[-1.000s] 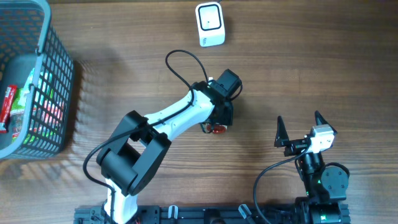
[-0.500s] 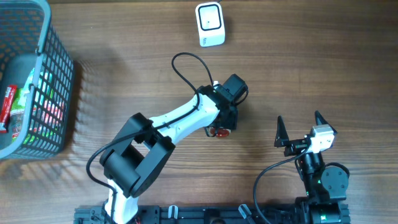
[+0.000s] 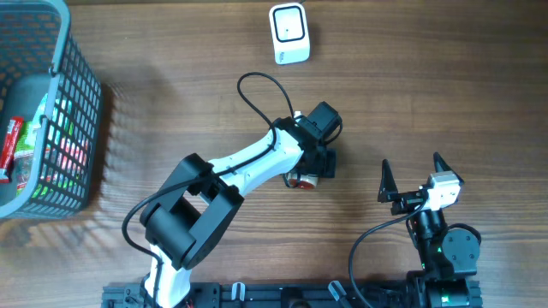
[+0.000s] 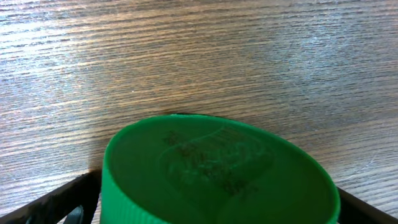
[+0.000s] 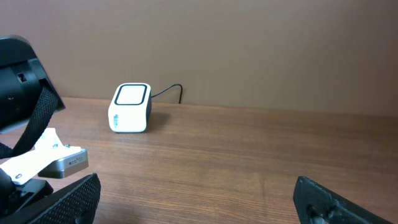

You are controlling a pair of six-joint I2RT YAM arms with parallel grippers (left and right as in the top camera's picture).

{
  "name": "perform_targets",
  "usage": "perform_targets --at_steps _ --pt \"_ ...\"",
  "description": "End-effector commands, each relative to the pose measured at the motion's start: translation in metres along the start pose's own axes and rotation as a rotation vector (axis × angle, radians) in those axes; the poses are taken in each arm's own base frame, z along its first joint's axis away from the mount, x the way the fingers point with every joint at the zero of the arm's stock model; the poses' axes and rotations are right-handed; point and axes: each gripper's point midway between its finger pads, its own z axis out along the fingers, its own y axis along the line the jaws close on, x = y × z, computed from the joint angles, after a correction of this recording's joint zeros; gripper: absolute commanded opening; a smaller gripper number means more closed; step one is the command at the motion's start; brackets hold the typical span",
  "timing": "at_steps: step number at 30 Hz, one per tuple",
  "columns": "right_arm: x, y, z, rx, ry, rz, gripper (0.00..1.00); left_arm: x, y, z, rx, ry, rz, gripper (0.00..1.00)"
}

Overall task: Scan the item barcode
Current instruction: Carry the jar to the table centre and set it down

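The item is a small container with a green ribbed lid (image 4: 217, 168); from overhead only a bit of its red body (image 3: 301, 181) shows under the left wrist. It stands on the wooden table between the fingers of my left gripper (image 3: 313, 168), whose jaws are spread open on either side of the lid; one black finger (image 4: 59, 202) shows at the lower left. The white barcode scanner (image 3: 289, 32) sits at the far middle of the table, well apart from the item, and also shows as the scanner (image 5: 130, 107) in the right wrist view. My right gripper (image 3: 413, 176) hangs open and holds nothing.
A grey mesh basket (image 3: 64, 60) holding several packaged goods stands at the far left edge. The scanner's black cable (image 5: 168, 92) runs off behind it. A black cable loops above the left arm (image 3: 253, 81).
The left gripper's jaws have spread apart around the container, which now stands on the table. The left arm shifted slightly right before that. The right arm has not moved.
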Motion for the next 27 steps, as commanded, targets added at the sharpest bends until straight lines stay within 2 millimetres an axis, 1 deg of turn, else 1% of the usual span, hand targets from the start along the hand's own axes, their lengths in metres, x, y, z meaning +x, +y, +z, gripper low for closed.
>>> perform_targets --at_steps 1,5,10,12,15,18,19,20,21,22,24,25,26,27 --pt "-0.001 0.002 0.0 -0.011 -0.005 -0.012 1.0 -0.025 -0.002 -0.027 -0.004 -0.104 0.004 1.0" --pt "-0.001 0.002 0.0 -0.011 -0.006 -0.012 1.0 -0.046 -0.007 -0.055 0.027 -0.183 0.038 1.0" --pt "-0.001 0.002 0.0 -0.011 -0.006 -0.012 1.0 -0.072 -0.006 -0.089 0.056 -0.273 0.032 1.0" --pt "-0.001 0.002 0.0 -0.011 -0.006 -0.012 1.0 -0.082 -0.003 -0.104 0.064 -0.312 0.045 1.0" --pt "-0.001 0.002 0.0 -0.011 -0.006 -0.012 1.0 -0.097 0.016 -0.127 0.025 -0.384 0.024 1.0" --pt "-0.001 0.002 0.0 -0.011 -0.006 -0.012 1.0 -0.113 0.046 -0.155 -0.031 -0.461 -0.002 1.0" --pt "-0.001 0.002 0.0 -0.011 -0.005 -0.012 1.0 -0.12 0.064 -0.171 -0.069 -0.499 -0.017 1.0" --pt "-0.001 0.002 0.0 -0.011 -0.006 -0.012 1.0 -0.123 0.076 -0.182 -0.095 -0.525 -0.028 1.0" --pt "-0.001 0.002 0.0 -0.011 -0.006 -0.012 1.0 -0.128 0.098 -0.202 -0.14 -0.57 -0.05 1.0" --pt "-0.001 0.002 0.0 -0.011 -0.005 -0.012 1.0 -0.131 0.112 -0.215 -0.169 -0.602 -0.07 1.0" --pt "-0.001 0.002 0.0 -0.011 -0.005 -0.012 1.0 -0.135 0.152 -0.255 -0.242 -0.69 -0.135 1.0" --pt "-0.001 0.002 0.0 -0.011 -0.005 -0.012 1.0 -0.135 0.177 -0.281 -0.279 -0.748 -0.182 1.0" --pt "-0.001 0.002 0.0 -0.011 -0.006 -0.012 1.0 -0.133 0.194 -0.298 -0.3 -0.786 -0.22 1.0" --pt "-0.001 0.002 0.0 -0.011 -0.005 -0.012 1.0 -0.131 0.214 -0.319 -0.32 -0.831 -0.258 1.0"
